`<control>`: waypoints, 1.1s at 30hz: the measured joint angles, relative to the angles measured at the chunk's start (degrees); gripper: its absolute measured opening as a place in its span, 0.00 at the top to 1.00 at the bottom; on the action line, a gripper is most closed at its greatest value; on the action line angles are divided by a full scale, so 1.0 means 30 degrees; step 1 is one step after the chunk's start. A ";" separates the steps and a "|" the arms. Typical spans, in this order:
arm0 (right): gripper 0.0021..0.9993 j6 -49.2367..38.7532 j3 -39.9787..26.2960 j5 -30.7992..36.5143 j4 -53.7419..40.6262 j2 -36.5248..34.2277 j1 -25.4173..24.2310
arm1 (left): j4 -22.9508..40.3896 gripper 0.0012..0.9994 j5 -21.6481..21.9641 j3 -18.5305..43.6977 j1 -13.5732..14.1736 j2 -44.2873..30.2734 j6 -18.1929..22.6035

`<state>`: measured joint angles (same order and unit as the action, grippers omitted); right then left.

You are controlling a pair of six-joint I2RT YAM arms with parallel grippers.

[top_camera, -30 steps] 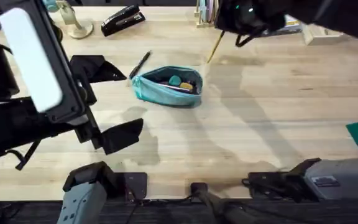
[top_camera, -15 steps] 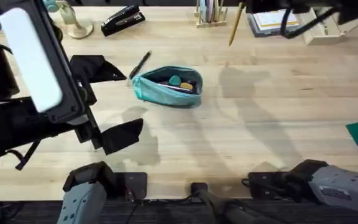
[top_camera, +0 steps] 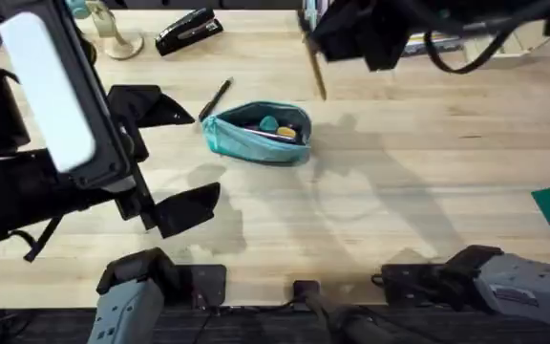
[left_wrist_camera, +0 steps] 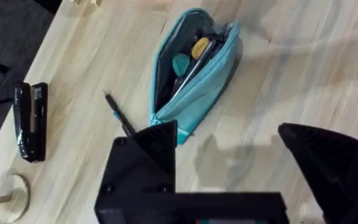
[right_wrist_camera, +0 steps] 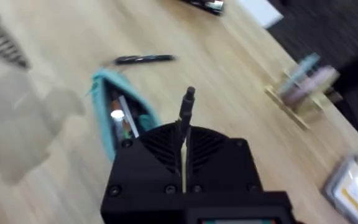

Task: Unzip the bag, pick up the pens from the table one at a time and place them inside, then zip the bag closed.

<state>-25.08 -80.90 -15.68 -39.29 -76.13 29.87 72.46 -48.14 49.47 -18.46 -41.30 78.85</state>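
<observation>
Bag point(top_camera: 258, 132) near the centre of the desk point(top_camera: 399, 191), unzipped, soft teal fabric, oblong, mouth gaping. Inside: a teal piece, a yellow piece and slim dark sticks, not clear enough to name further. Black pen point(top_camera: 216, 96) flat on the wood just beside the bag's end, at about 11 o'clock from it. Yellow-orange pen point(top_camera: 318, 75) up off the desk at about 1 o'clock from the bag, pinched in the right tool point(right_wrist_camera: 184, 138), black tip poking out past the closed fingers. Left tool point(left_wrist_camera: 229, 155) at about 8 o'clock from the bag, black fingers spread wide, nothing between them. Desk of pale wood-grain planks, smooth. Black stapler point(top_camera: 187, 30) at 11 o'clock, near the far edge. Wooden rack of pastel sticks point(right_wrist_camera: 303, 84) at the far edge too.
</observation>
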 joint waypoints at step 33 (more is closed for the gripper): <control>0.97 -0.6149 0.0000 -0.1910 0.0509 -1.0124 0.3147 | 0.0016 0.01 0.0000 0.0000 0.0000 0.0000 0.0000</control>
<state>-43.53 -80.90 -21.41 -37.76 -106.50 39.31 72.51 -48.14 49.47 -18.46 -41.30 78.85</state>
